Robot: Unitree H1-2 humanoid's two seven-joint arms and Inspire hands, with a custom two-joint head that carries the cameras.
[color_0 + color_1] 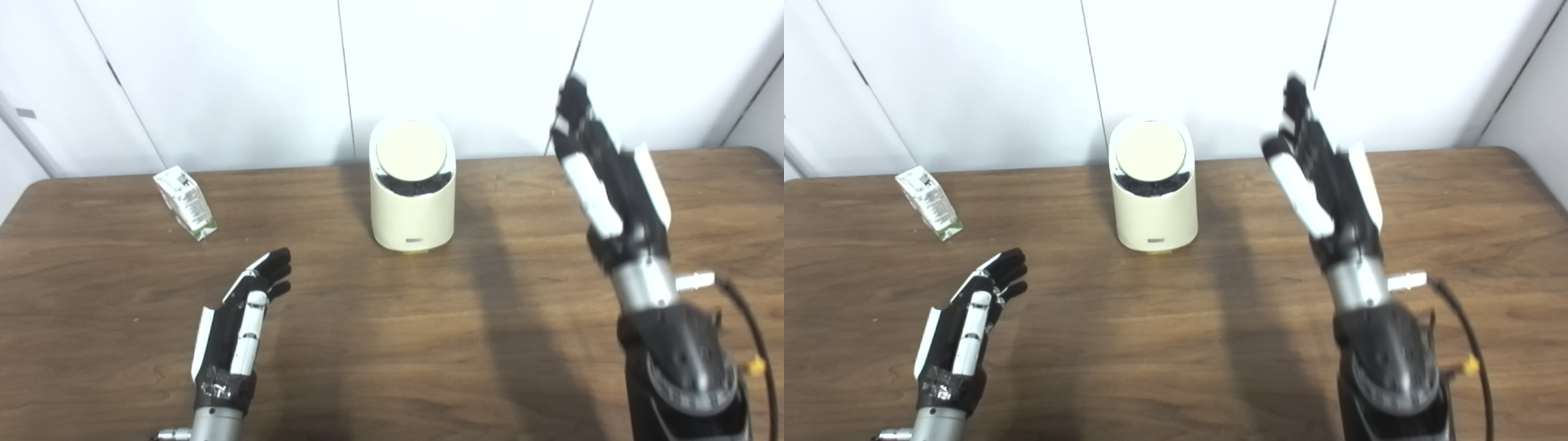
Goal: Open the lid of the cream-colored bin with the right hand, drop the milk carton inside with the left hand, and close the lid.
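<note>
The cream-colored bin (412, 211) stands at the back middle of the wooden table, its round lid (411, 150) tilted, with a dark gap under the lid's front edge. The milk carton (185, 202) lies tilted at the back left. My left hand (242, 318) is open and empty, low over the table, in front of and to the right of the carton. My right hand (603, 177) is open and empty, raised high with fingers pointing up, to the right of the bin and apart from it.
White wall panels (245, 79) run just behind the table's back edge. A black cable with a yellow tag (757, 365) hangs beside my right forearm. Bare wooden tabletop (429, 343) spans between the two arms.
</note>
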